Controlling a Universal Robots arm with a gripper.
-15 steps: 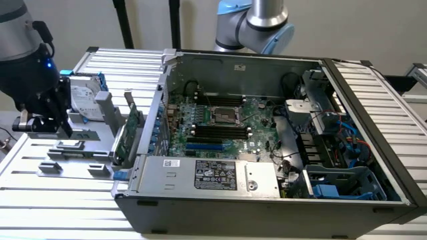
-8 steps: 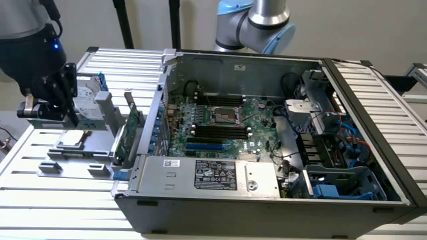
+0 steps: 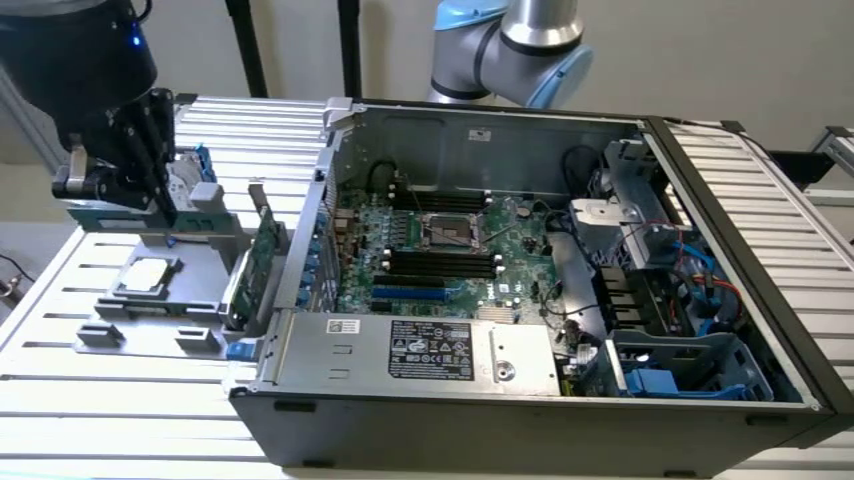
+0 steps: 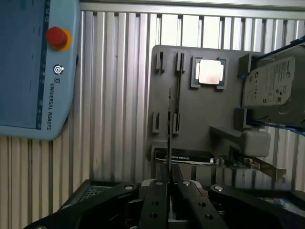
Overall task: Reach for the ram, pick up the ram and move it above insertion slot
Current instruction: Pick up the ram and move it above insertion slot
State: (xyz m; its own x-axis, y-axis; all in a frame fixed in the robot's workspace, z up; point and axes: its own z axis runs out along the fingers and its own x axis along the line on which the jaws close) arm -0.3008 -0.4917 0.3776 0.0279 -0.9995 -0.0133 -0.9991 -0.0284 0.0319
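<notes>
My gripper [image 4: 169,185] is shut on the ram [image 4: 169,129], which I see edge-on as a thin dark strip running out from between the two black fingers [image 4: 156,200]. The ram hangs over the grey holder fixture [image 4: 190,109], crossing its edge, so it is lifted clear of the fixture's clips. In the exterior view my gripper [image 3: 160,195] is high over that fixture [image 3: 160,300], at the exterior view's left of the open computer case. The black insertion slots [image 3: 434,262] lie in parallel rows on the motherboard inside the case, well apart from the gripper.
On the fixture are a silver processor [image 4: 209,72], a silver hard drive [image 4: 271,86] and an upright green expansion card [image 3: 254,265]. The case wall [image 3: 314,230] stands between fixture and motherboard. A blue slot [image 3: 414,293] and the square processor socket [image 3: 447,230] sit beside the memory slots. A teach pendant [image 4: 33,67] lies nearby.
</notes>
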